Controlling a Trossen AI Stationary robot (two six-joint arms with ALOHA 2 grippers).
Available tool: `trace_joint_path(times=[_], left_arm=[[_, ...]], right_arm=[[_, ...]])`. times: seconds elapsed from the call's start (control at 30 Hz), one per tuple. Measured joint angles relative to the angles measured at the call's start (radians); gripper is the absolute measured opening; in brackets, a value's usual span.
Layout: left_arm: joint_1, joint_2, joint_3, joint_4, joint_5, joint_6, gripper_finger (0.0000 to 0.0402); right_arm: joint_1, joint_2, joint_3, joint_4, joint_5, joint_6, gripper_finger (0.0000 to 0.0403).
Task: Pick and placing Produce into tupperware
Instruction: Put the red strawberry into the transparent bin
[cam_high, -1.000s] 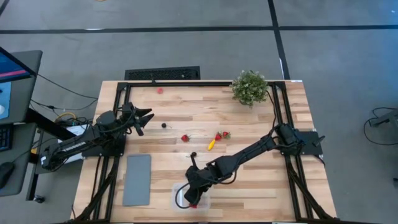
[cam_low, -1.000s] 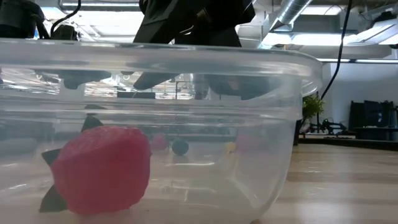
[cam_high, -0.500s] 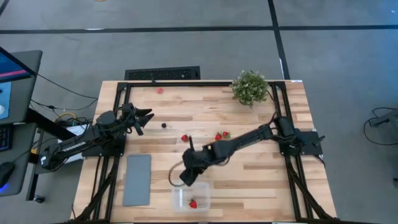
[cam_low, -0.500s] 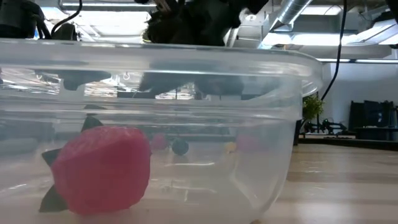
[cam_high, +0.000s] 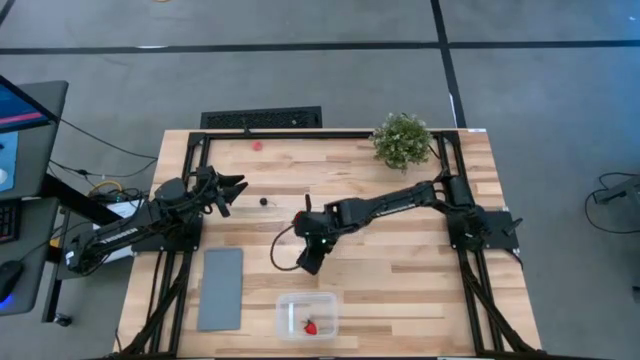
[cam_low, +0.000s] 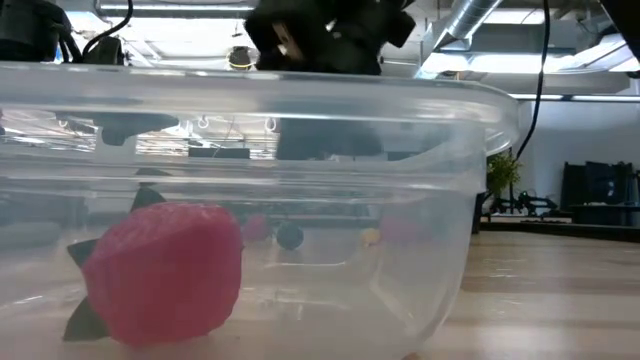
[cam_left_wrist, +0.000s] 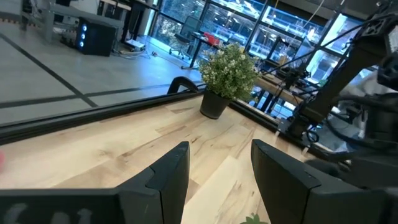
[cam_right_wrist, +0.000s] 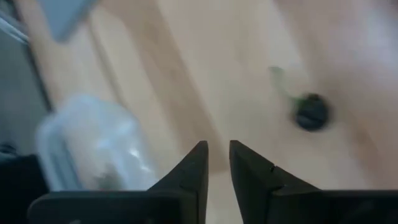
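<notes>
tupperware (cam_high: 307, 315) holding 1 strawberry (cam_high: 310, 326), right gripper (cam_high: 309, 262) narrow, empty

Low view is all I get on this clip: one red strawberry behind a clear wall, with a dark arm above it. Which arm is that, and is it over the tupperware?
Observer: It is the right arm. The right gripper hangs over bare table, clear of the tupperware, toward the table's middle.
Operator: Carrying anything?
Observer: No. The right wrist view shows nothing between its fingers.
Operator: And the left one?
Observer: The left gripper waits open at the table's left edge, near a black berry.
</notes>
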Motion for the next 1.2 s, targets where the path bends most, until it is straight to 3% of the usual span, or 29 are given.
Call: trace_joint_path(times=[0.17,0.43,0.57,0.87,1.1,1.2], left_arm=[[0.0,0.0,0.0,0.0,0.0,0.0,0.0163],[0.0,0.0,0.0,0.0,-0.004,0.001,0.0163],[0.0,0.0,0.0,0.0,-0.005,0.0,0.0163],[0.0,0.0,0.0,0.0,-0.004,0.0,0.0163],[0.0,0.0,0.0,0.0,0.0,0.0,0.0163],[0.0,0.0,0.0,0.0,0.001,0.0,0.0163]], right_arm=[[-0.032,-0.007,0.0,-0.13,0.013,-0.186,0.0133],[-0.071,-0.102,-0.001,-0.328,0.246,-0.333,0.0201],[-0.102,-0.16,-0.001,-0.417,0.3,-0.333,0.0224],[-0.126,-0.219,-0.018,-0.534,0.319,-0.394,0.0233],[-0.217,-0.221,-0.12,-0.484,0.345,-0.428,0.0233],[-0.25,-0.219,-0.187,-0.459,0.291,-0.427,0.0233]])
